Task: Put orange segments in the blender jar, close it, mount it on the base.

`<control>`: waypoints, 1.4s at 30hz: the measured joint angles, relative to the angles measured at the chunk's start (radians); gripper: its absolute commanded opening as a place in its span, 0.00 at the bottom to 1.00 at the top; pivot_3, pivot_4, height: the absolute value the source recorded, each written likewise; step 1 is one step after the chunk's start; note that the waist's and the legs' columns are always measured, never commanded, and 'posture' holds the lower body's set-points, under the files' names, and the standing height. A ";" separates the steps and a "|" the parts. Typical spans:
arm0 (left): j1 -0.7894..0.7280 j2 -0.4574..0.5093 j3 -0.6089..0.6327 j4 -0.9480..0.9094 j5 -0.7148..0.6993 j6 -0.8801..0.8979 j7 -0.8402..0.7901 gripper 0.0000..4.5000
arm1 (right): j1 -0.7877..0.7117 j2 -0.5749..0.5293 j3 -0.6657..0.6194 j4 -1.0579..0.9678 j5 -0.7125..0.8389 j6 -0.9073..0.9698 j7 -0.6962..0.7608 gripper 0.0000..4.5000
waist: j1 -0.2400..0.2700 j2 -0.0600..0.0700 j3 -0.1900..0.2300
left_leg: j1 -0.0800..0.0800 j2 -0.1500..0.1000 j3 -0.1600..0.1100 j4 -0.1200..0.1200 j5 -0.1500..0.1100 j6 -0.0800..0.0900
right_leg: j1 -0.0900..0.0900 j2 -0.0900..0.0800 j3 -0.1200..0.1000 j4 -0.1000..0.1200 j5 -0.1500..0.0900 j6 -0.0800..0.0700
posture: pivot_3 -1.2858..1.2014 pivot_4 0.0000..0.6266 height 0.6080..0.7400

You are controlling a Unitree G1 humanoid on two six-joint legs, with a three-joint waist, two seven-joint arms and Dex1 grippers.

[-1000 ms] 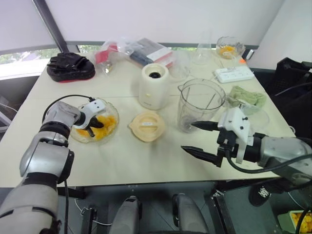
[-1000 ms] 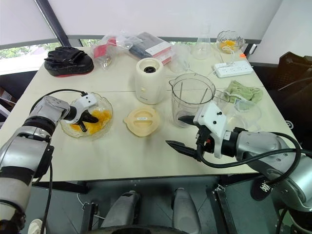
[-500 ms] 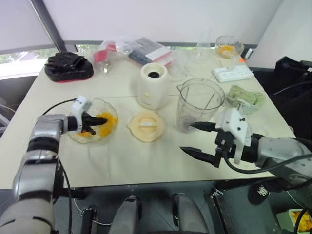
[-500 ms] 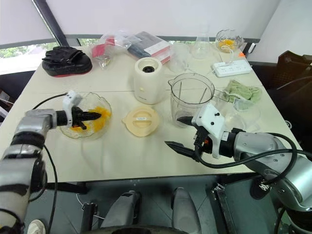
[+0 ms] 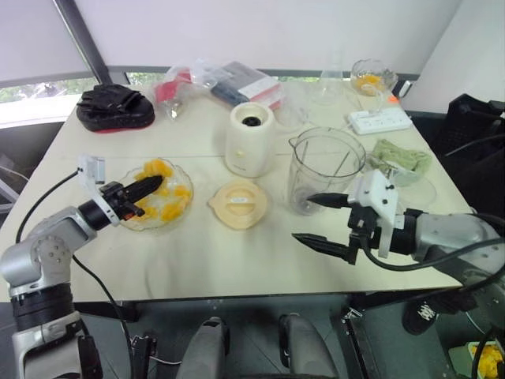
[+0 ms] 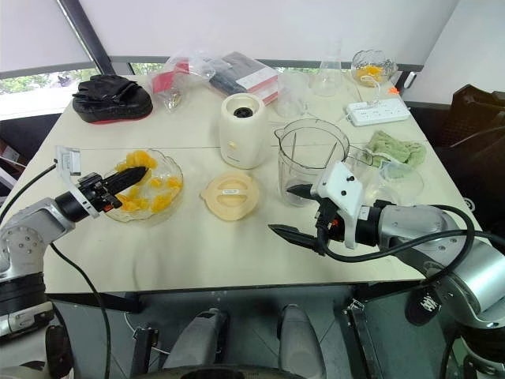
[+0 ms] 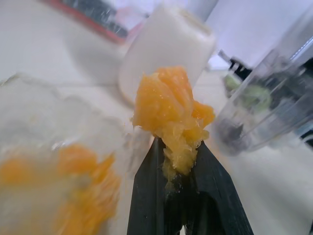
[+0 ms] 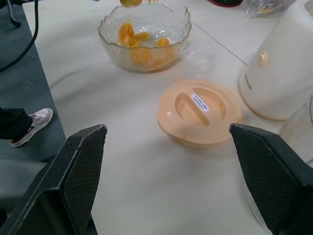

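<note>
My left gripper (image 5: pixel 156 183) is shut on one of the orange segments (image 7: pixel 168 111), a ragged, juicy piece held level just above the near-left rim of a glass bowl (image 5: pixel 188 199). Several more orange segments (image 5: pixel 170 207) lie in that bowl. The blender jar (image 5: pixel 323 170) stands upright and uncovered right of centre, and its peach lid (image 5: pixel 238 204) lies flat on the table between bowl and jar. Behind the lid stands the cream base (image 5: pixel 249 140) with its dark socket. My right gripper (image 5: pixel 304 219) hangs open and empty in front of the jar.
A green cloth (image 5: pixel 398 155) and a clear bowl (image 5: pixel 414 188) sit right of the jar. Along the back are a white power strip (image 5: pixel 379 120), a glass dish of fruit (image 5: pixel 369 77), a flask (image 5: pixel 326 85), plastic bags (image 5: pixel 221 83) and a black bundle (image 5: pixel 114 109).
My left gripper has lifted out of the bowl with an orange segment, drawn back toward the bowl's near-left rim and turned level. The right gripper has stayed put.
</note>
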 measured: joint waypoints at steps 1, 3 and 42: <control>-0.021 0.000 0.000 -0.001 -0.017 0.004 0.015 0.00 | 0.000 0.002 0.002 0.000 0.000 0.000 -0.001 0.94 | 0.000 0.000 0.000 | 0.000 0.000 0.000 0.000 0.000 0.000 | 0.000 0.000 0.000 0.000 0.000 0.000 | 0.52 0.24 1.00; -0.061 0.007 -0.005 -0.002 -0.024 0.005 0.028 0.00 | 0.001 0.007 0.005 -0.002 0.000 0.000 -0.004 0.94 | 0.000 0.000 0.000 | 0.000 0.000 0.000 0.000 0.000 0.000 | 0.000 0.000 0.000 0.000 0.000 0.000 | 0.52 0.24 1.00; -1.180 -0.512 -0.546 1.363 0.619 -0.816 -0.372 0.96 | 0.638 -0.090 -0.061 -0.291 0.055 -0.370 -0.735 0.94 | 0.002 -0.001 0.001 | -0.003 -0.002 0.002 -0.001 -0.004 0.007 | 0.002 0.000 0.000 -0.009 -0.001 0.004 | 0.52 0.24 1.00</control>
